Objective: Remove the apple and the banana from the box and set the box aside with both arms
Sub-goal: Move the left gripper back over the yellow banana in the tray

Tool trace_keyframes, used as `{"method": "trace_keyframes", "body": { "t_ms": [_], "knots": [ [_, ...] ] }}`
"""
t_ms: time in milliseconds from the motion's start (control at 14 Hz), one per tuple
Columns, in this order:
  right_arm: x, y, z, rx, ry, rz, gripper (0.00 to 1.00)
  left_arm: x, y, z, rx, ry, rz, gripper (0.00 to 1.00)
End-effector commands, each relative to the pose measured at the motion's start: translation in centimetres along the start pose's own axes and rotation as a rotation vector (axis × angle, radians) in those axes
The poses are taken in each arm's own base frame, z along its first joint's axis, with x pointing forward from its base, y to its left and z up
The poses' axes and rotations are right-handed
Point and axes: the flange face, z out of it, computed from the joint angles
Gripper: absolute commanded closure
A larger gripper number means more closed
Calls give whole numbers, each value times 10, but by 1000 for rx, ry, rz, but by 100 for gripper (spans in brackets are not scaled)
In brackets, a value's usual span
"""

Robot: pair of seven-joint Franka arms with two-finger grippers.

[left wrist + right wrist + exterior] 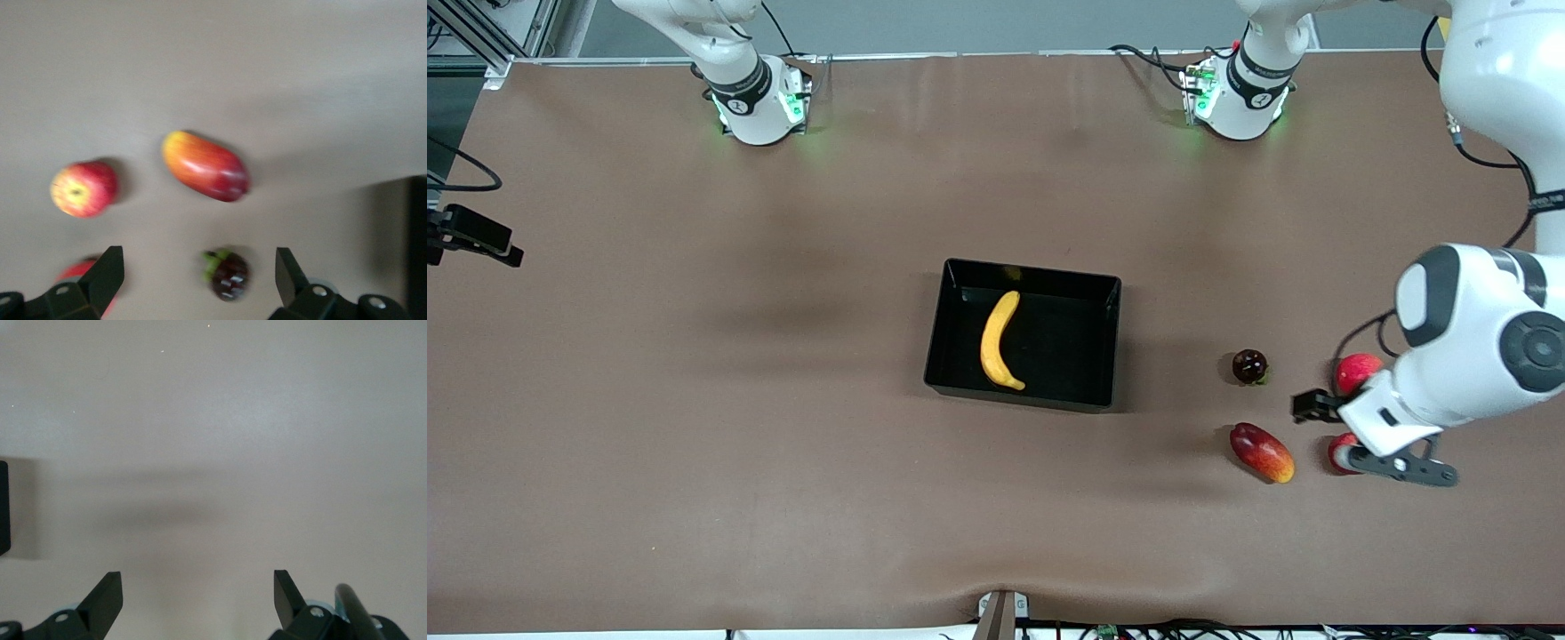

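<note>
From the front, the banana (999, 341) lay lengthwise in the box (1112, 342), its long axis running toward the robots' bases, while the apple (1343, 452) sat on the surface (694, 400) under the left claw (1371, 436); both wrist views showed spread claws, left (200, 277) and right (198, 597).

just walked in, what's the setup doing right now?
Fruit is being unloaded from the box. The apple is already out on the table, toward the left arm's end, among other fruit. The left gripper hangs open over that cluster, holding nothing. The banana still lies in the box. The right gripper waits open over bare table.
</note>
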Motion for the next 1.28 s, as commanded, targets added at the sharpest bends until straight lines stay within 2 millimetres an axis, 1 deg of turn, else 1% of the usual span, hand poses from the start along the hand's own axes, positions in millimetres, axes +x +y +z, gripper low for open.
{"method": "trace_keyframes", "body": {
  "t_ms": [0, 142, 285, 356, 427, 569, 712, 783, 854, 925, 1068, 1210],
  "knots": [
    [1, -1, -1, 1, 1, 8, 0, -19, 74, -7, -4, -39, -47, 0],
    [3, -1, 2, 1, -5, 6, 0, -27, 142, -5, 1, -35, -26, 0],
    [3, -1, 2, 1, -3, 8, 0, -43, 224, 0, 56, -18, -13, 0],
    [3, -1, 2, 1, -3, 8, 0, -53, 258, 5, 66, -12, -31, 0],
    [3, -1, 2, 1, -3, 6, 0, -62, 294, 20, 63, -17, -34, 0],
    [3, -1, 2, 1, -5, 3, 0, -82, 359, 45, 40, 8, -22, 0],
    [3, -1, 4, 2, -8, 2, 0, -100, 402, 68, 12, 4, -38, 0],
    [3, -1, 4, 2, -8, 2, 0, -104, 415, 77, -2, 7, -32, 0],
    [5, -2, 7, 3, -12, -2, 0, -106, 423, 87, -13, 16, -16, 0],
    [5, -2, 7, 3, -12, -2, 0, -114, 439, 98, -22, 24, 11, 0],
    [5, -1, 7, 3, -12, 0, 0, -122, 457, 116, -43, 36, 39, 0],
    [5, -1, 7, 3, -12, -2, 0, -126, 464, 132, -51, 29, 53, 0]
  ]
}}
